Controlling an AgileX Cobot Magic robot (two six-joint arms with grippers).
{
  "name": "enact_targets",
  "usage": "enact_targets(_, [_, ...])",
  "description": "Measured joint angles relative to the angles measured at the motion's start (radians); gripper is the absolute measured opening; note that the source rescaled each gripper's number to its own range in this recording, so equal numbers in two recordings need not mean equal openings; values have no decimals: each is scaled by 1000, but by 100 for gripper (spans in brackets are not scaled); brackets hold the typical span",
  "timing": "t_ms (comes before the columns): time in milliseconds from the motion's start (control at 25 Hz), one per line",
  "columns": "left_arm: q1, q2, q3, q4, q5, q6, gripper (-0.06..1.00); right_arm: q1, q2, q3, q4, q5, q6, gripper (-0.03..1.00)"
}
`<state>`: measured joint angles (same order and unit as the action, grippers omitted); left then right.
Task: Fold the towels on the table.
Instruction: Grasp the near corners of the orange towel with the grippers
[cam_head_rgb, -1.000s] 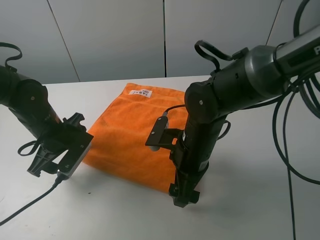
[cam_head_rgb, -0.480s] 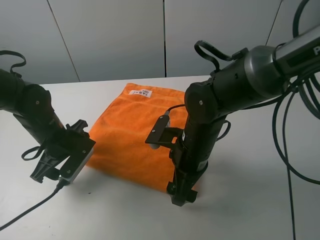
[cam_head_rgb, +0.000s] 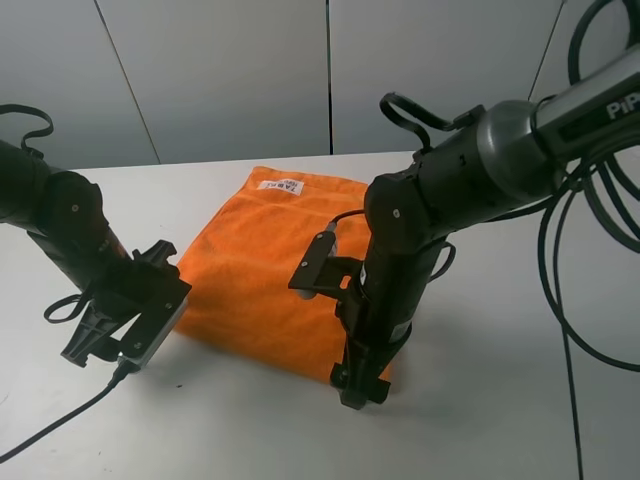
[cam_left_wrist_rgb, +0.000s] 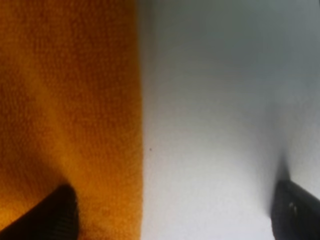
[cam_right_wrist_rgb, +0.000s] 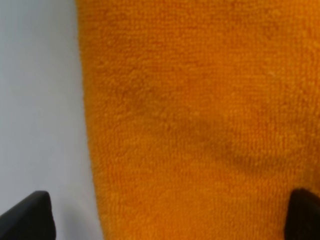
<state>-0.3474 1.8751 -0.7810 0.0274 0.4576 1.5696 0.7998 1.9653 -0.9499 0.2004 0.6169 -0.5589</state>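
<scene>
On the white table (cam_head_rgb: 500, 420), between your two arms, the orange terry-cloth towel (cam_head_rgb: 270, 270) lies flat, with its small white label (cam_head_rgb: 281, 185) at the far edge, away from the camera. Your left gripper (cam_left_wrist_rgb: 172, 215) is down at the towel's left side, close to the near corner, and its jaws are spread wide. In the left wrist view one dark fingertip (cam_left_wrist_rgb: 47, 215) sits over the orange cloth and the other (cam_left_wrist_rgb: 295, 210) over bare table, so the towel's edge runs between them. Your right gripper (cam_right_wrist_rgb: 165, 215) points steeply down at the towel's near right corner, and its jaws are spread wide too. In the right wrist view one fingertip (cam_right_wrist_rgb: 25, 215) is over the table, the other (cam_right_wrist_rgb: 305, 212) is over the cloth, and the towel's edge lies between them, nearer the first. Neither gripper is pinching any cloth. From these views you cannot tell whether the fingertips touch the towel or the tabletop or hang just above them. A black cable (cam_head_rgb: 60, 425) trails from your left wrist across the near left of the table.
</scene>
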Motion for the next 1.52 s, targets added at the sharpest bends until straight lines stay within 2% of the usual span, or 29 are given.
enact_targets(400, [0,0,0,-4,-4,1,99,56,13,-3,-131,-7,78,100])
enact_targets(640, [0,0,0,-4,-10,-23,99,94,20,-6,-263,-10,242,100])
enact_targets(960, [0,0,0,-27,-18,-35,99,96,22,-6,-273,-8,284,99])
enact_targets(1000, [0,0,0,-27,-20,-39,98,96,22,-6,-273,-8,286,95])
enact_targets(1040, [0,0,0,-27,-20,-41,96,96,22,-6,-273,-8,286,88])
enact_targets(1120, [0,0,0,-27,-20,-48,83,96,22,-6,-280,-15,288,59])
enact_targets(1160, [0,0,0,-27,-29,-50,72,96,24,-8,-289,-17,289,43])
enact_targets(1200, [0,0,0,-27,-38,-50,60,96,26,-8,-300,-17,289,21])
enact_targets(1240, [0,1,0,-27,-52,-58,44,96,28,-10,-312,-20,289,6])
enact_targets(1320, [0,6,0,-33,-87,-92,10,96,29,-12,-321,-20,289,0])
enact_targets(1400, [0,8,0,-33,-99,-113,2,96,29,-12,-321,-20,289,0])
enact_targets(1520, [0,8,0,-33,-101,-124,1,96,29,-12,-322,-20,289,0])
